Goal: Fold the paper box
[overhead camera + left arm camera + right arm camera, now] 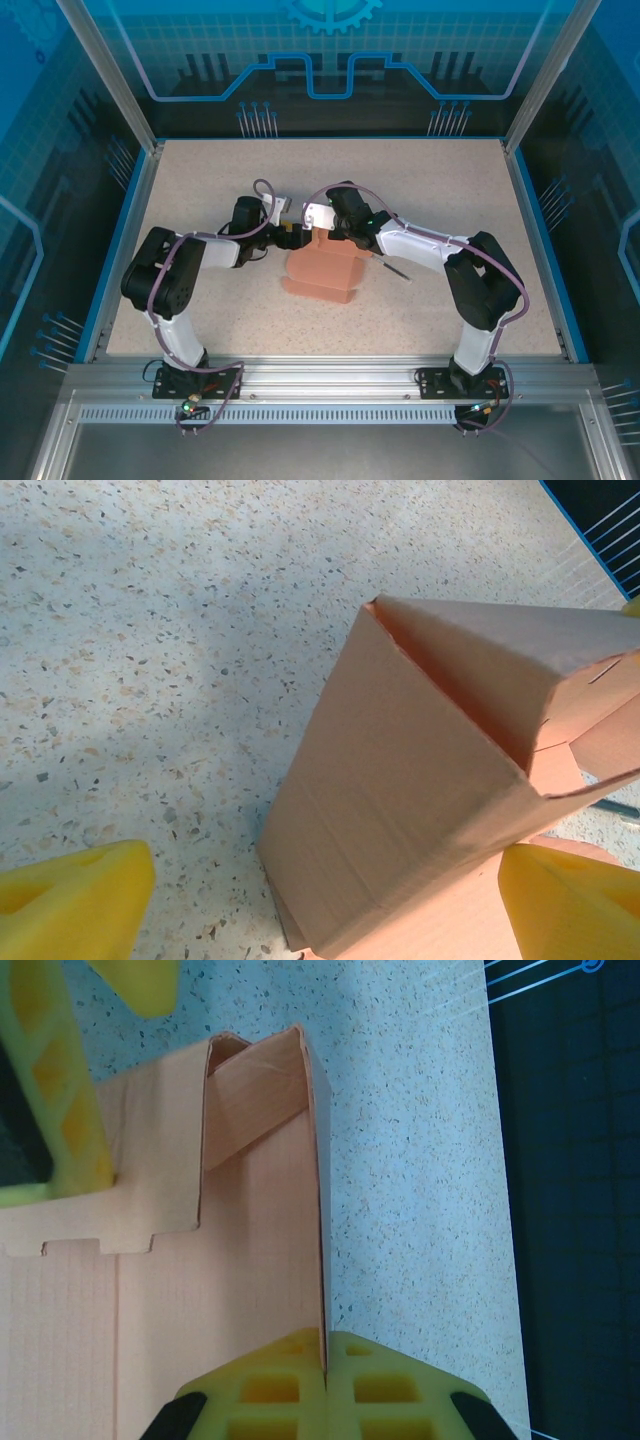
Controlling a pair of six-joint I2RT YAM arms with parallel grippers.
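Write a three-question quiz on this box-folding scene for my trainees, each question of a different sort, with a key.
1. True or false: the right gripper is shut on a wall of the box.
2. Pick one. The left gripper is: A) open, with a finger on each side of the box; B) shut on the box; C) shut on the stick.
3. Fill in: in the top view, the dark stick lies to the box's ____.

Key: 1 true; 2 A; 3 right.
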